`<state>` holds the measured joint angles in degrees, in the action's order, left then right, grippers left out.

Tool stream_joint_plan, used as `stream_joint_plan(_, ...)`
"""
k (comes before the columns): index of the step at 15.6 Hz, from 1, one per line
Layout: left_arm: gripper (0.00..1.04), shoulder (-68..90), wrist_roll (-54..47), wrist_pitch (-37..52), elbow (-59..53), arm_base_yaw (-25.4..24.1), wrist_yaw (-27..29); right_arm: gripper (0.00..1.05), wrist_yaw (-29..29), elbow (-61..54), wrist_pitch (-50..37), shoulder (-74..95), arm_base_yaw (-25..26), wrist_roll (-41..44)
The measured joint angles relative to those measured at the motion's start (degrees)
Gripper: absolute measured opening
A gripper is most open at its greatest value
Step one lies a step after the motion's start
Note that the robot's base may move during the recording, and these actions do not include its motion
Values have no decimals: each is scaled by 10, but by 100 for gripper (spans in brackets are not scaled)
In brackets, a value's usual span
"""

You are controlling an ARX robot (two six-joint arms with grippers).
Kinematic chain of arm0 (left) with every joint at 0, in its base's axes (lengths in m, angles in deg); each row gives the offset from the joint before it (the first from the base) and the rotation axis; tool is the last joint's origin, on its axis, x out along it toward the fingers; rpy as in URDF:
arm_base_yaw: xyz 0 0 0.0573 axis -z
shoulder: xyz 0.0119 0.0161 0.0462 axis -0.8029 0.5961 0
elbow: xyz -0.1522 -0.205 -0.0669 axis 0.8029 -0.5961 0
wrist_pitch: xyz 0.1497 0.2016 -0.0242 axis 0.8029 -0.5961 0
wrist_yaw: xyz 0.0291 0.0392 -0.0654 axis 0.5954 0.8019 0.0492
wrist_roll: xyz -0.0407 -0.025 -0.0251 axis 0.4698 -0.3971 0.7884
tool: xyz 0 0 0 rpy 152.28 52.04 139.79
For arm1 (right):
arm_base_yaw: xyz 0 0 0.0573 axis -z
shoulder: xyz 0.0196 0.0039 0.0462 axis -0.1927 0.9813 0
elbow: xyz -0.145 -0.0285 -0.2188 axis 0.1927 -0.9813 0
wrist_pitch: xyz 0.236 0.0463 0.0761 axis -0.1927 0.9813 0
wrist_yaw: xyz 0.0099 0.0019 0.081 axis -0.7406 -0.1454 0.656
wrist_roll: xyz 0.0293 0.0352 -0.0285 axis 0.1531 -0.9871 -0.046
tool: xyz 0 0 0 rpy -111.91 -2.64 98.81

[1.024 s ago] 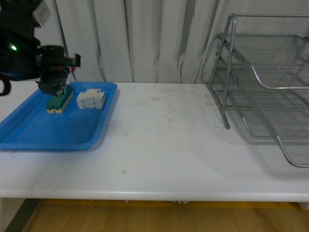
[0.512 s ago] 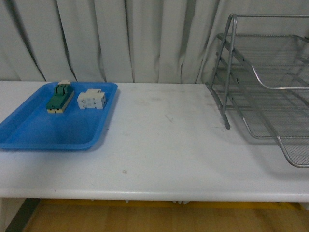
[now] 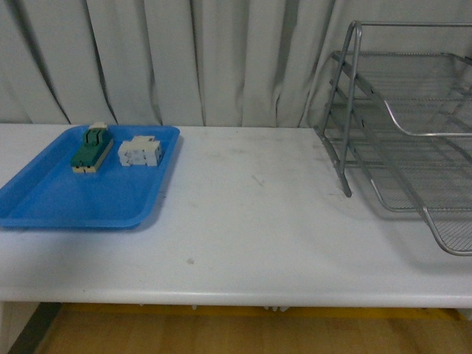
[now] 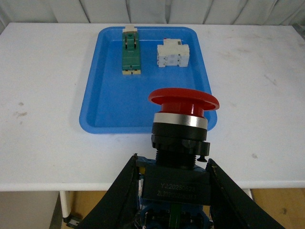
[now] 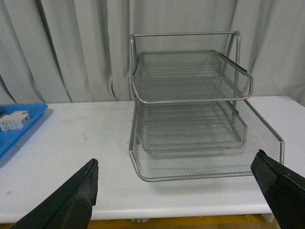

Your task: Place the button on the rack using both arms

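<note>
Only the left wrist camera catches the button (image 4: 182,129). It stands upright, red cap on top, its dark body pinched between the black fingers (image 4: 123,191) of the left gripper (image 4: 174,185), held off the white table (image 4: 43,119). The blue tray (image 4: 107,102) lies beyond it, and the cap covers part of the tray's near rim. The front camera shows neither arm, only the tray at the table's left and the silver rack (image 3: 349,110) at its right, well apart. A green-and-beige block (image 3: 91,150) and a white breaker (image 3: 140,152) lie side by side toward the tray's far rim. From the right wrist, the right gripper (image 5: 174,160) faces the rack's three mesh tiers, jaws spread wide and holding nothing. A pale curtain (image 3: 221,59) hangs behind.
</note>
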<state>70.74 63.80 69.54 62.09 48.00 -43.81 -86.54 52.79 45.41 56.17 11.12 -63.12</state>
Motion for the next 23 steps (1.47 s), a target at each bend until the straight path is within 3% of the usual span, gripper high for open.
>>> stream_joint_plan(23, 35, 2, 0, 10, -13, 14, 8, 98, 0, 0, 0, 0, 0, 0)
